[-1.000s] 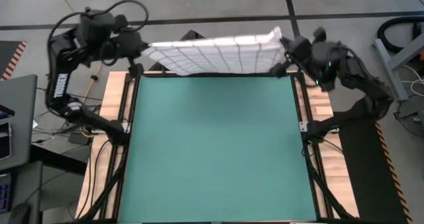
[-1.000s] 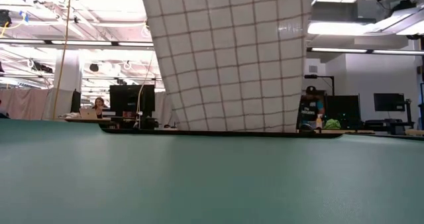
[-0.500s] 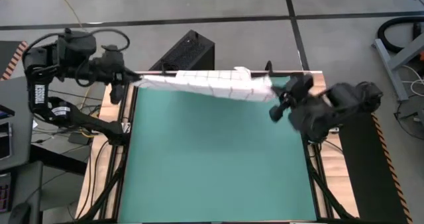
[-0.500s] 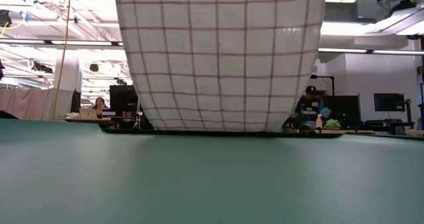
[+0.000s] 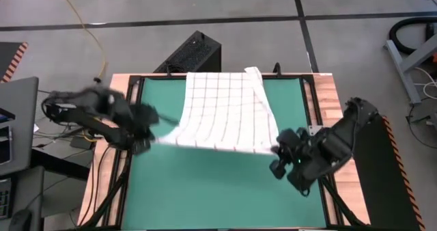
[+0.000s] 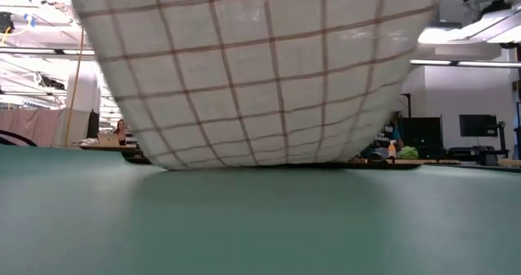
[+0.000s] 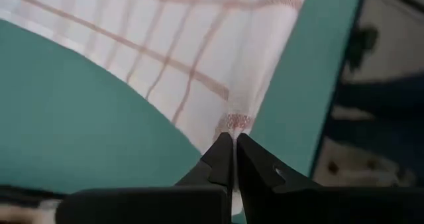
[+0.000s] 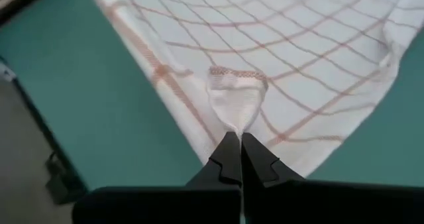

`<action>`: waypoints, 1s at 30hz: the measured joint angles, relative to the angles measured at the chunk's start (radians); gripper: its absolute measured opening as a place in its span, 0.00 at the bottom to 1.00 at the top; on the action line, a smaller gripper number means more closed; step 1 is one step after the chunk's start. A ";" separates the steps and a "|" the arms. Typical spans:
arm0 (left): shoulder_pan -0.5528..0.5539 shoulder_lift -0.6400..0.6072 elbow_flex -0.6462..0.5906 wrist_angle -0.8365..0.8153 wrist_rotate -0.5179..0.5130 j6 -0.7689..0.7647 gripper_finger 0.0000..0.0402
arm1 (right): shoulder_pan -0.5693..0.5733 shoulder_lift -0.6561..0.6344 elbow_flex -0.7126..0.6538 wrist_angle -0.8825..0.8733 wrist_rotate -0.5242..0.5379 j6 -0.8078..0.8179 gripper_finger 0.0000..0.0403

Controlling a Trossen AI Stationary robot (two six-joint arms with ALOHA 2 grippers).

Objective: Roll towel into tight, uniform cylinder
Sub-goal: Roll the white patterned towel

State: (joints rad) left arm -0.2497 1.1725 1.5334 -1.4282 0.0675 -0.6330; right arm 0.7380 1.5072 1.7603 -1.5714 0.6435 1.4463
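1. The towel [image 5: 225, 111], a thin white cloth with a grid of red-brown lines, is being held stretched over the far half of the green mat [image 5: 218, 190] that covers the desk [image 5: 332, 108].
2. Its far edge is lying at the mat's far edge, while its near edge is being held up off the mat between the two hands, as the low view shows it sagging above the green surface.
3. The towel's near left corner is being pinched by the left hand [image 5: 151, 130], which is positioned over the mat's left edge, about midway along it.
4. In the left wrist view, the left hand [image 7: 233, 144] is seen fully closed, with the hemmed corner of the towel [image 7: 199, 45] clamped between its fingertips.
5. The towel's near right corner is being pinched by the right hand [image 5: 278, 152], which is positioned near the mat's right edge.
6. In the right wrist view, the right hand [image 8: 236, 143] is likewise seen closed, with a small fold of the towel [image 8: 278, 58] at its hem being gripped.
7. One far corner of the towel is seen curled upward at the mat's far edge.
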 joint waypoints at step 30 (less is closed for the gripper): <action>-0.301 0.007 -0.191 0.359 0.038 -0.160 0.19 | 0.067 0.136 -0.002 0.034 -0.258 0.071 0.12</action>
State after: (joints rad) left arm -0.5507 1.1793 1.3422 -1.0688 0.1058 -0.7925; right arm 0.8052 1.6432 1.7580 -1.5375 0.3855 1.5172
